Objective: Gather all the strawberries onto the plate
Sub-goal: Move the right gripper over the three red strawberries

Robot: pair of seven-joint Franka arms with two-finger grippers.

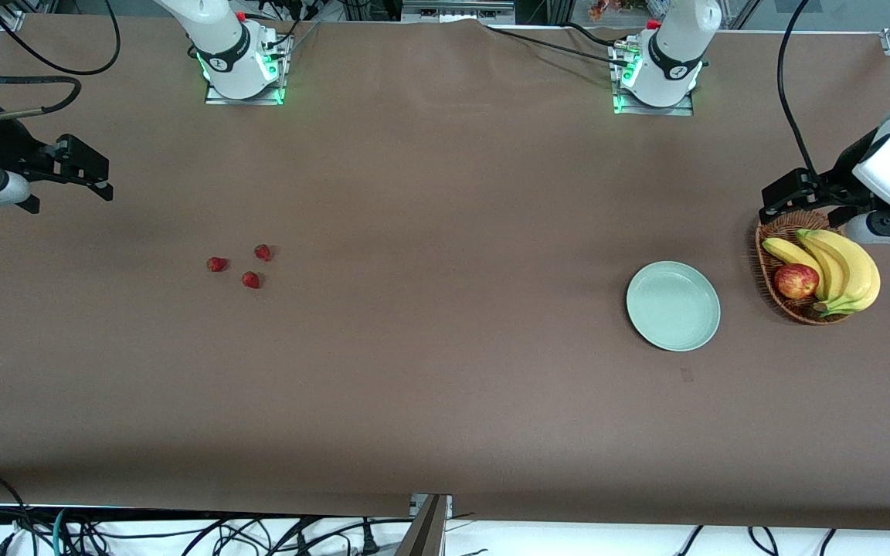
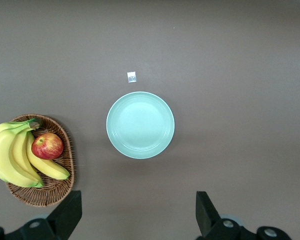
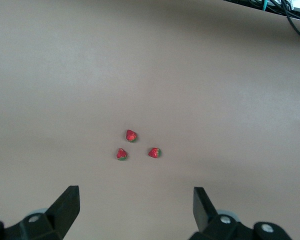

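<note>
Nearest the camera sits my empty plate (image 1: 673, 306) toward my left arm's end, all three strawberries (image 1: 250, 279) uncollected toward my right arm's, while my left gripper (image 2: 135, 212) and right gripper (image 3: 135, 207) hover spread, holding nothing.

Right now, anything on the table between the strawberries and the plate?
Nothing visible. The three strawberries lie toward the right arm's end, the plate toward the left arm's end, with bare tablecloth between. The wicker basket of fruit sits beside the plate, off that path.
</note>
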